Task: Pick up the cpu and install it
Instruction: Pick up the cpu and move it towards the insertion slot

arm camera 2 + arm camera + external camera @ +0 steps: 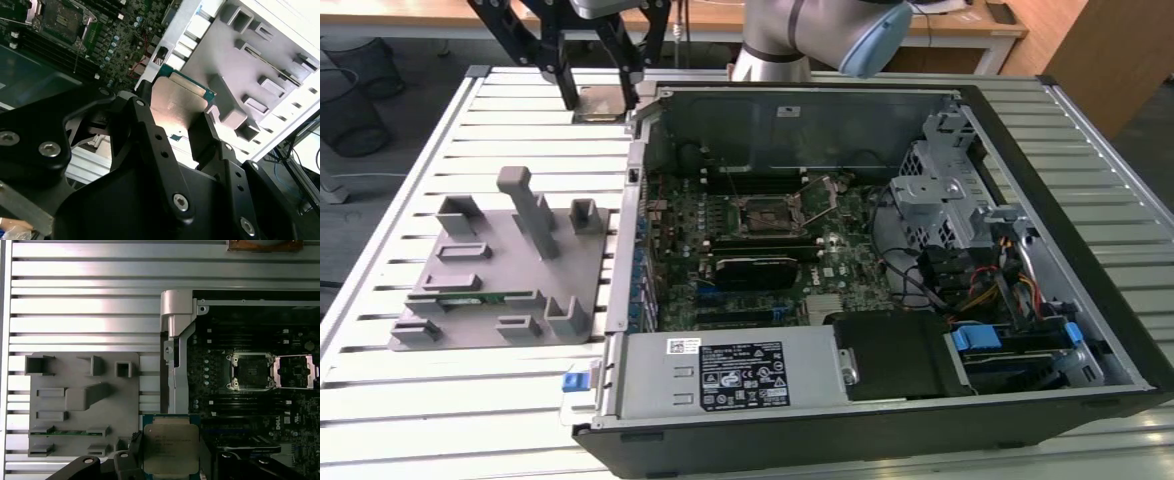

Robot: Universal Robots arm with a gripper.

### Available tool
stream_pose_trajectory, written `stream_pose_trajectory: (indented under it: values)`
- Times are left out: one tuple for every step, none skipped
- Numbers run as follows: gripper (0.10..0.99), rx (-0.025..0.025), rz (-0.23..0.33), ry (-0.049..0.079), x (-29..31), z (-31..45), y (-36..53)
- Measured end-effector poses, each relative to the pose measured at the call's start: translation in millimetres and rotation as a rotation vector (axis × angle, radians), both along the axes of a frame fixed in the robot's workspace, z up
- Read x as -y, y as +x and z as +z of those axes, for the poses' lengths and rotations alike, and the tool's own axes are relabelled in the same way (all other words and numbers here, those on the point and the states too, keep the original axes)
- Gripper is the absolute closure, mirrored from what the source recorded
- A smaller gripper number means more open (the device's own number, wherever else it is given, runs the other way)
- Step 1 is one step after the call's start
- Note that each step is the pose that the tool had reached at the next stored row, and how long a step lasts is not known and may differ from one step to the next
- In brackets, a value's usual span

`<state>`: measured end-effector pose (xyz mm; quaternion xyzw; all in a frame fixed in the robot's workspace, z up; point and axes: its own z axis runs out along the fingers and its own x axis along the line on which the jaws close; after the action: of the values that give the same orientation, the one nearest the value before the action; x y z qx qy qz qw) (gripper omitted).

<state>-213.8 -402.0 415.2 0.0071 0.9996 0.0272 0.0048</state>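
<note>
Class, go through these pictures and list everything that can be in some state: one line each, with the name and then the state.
gripper: jaws shut on the cpu
cpu: gripped at its edges, held in the air, not yet installed
socket: empty, metal frame swung open
computer case: lying on its side, side panel off
memory stick: seated in a slot of the grey holder
grey holder: flat on the table beside the case
</note>
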Motion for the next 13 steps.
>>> stream_pose_trajectory:
  values:
    - [0.549,0.0001,0.000,0.000,0.0,0.0,1.7]
    - [0.549,0.0000,0.000,0.000,0.0,0.0,3.3]
    - [0.549,0.0000,0.000,0.000,0.0,0.0,5.0]
    - [0.549,0.0000,0.000,0.000,0.0,0.0,6.6]
    - [0.549,0.0000,0.000,0.000,0.0,0.0,8.2]
    - [0.549,0.0000,0.000,0.000,0.0,0.0,9.8]
    - [0.549,0.0000,0.000,0.000,0.0,0.0,11.4]
    - [0.549,0.0000,0.000,0.000,0.0,0.0,13.0]
    - [0.549,0.0000,0.000,0.000,0.0,0.0,14.7]
    - [0.549,0.0000,0.000,0.000,0.0,0.0,16.6]
    - [0.549,0.0000,0.000,0.000,0.0,0.0,18.2]
    - [0.549,0.0000,0.000,0.000,0.0,0.0,19.7]
    - [0.549,0.0000,0.000,0.000,0.0,0.0,21.3]
